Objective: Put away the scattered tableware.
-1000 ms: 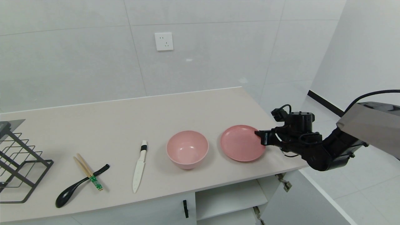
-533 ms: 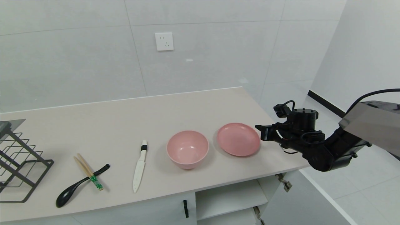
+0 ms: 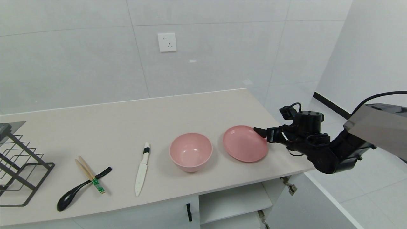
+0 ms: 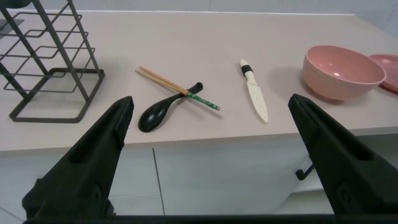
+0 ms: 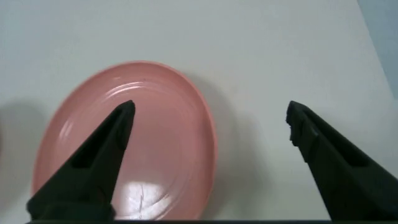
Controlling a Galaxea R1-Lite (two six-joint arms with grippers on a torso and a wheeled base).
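Observation:
A pink plate [image 3: 244, 143] [image 5: 161, 137] lies on the counter near its right end. Left of it stands a pink bowl [image 3: 190, 152] [image 4: 342, 71]. Further left are a white knife [image 3: 142, 168] [image 4: 255, 96], a black spoon [image 3: 81, 188] [image 4: 161, 111] and wooden chopsticks [image 3: 90, 176] [image 4: 177, 86] crossing the spoon's handle. My right gripper [image 3: 263, 133] [image 5: 209, 107] is open at the plate's right rim, one finger over the plate, the other over bare counter. My left gripper [image 4: 210, 102] is open in front of the counter's front edge, facing the spoon.
A dark wire rack [image 3: 19, 165] [image 4: 46, 56] stands at the counter's left end. The counter's right edge [image 3: 286, 127] runs close beside the plate. Below the front edge, a cabinet shelf [image 3: 235, 200] stands open.
My right gripper drew back slightly, then came left again, so its fingertip now reaches over the plate's rim. The plate shifted a little to the left, then partly back. Everything else stayed put.

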